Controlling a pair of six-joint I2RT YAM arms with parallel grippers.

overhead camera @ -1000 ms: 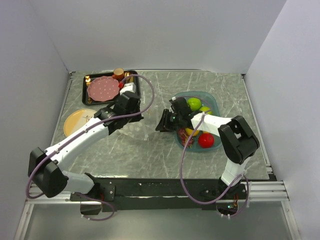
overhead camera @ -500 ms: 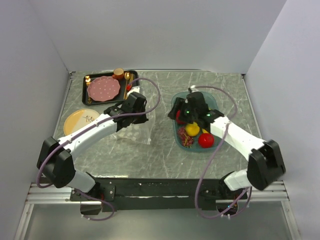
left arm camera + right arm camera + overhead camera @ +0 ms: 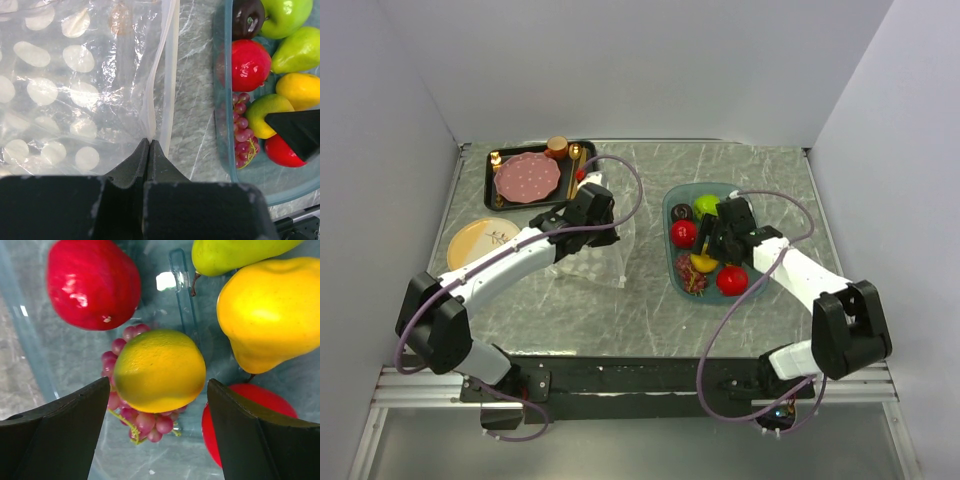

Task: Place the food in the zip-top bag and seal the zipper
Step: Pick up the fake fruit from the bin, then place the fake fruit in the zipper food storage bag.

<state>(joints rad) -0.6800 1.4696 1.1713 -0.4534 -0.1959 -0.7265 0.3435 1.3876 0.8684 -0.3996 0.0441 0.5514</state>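
Eight fruits (image 3: pixel 250 65) in tray (image 3: pixel 252 177) (right gripper (image 3: pixel 158 385) wide over lemon (image 3: pixel 160 367), left gripper (image 3: pixel 149 143) clamping zipper (image 3: pixel 168 75))

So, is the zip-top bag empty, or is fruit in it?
Empty where visible: the zip-top bag shows only clear film in the left wrist view; the toy fruits lie in the teal tray.

Bag (image 3: pixel 590 262) L of tray (image 3: pixel 672 205) — fruit (image 3: pixel 683 233) in tray.

Grape bunch (image 3: pixel 145 422) half under yellow fruit (image 3: pixel 160 370) — bag (image 3: pixel 75 85) cropped.
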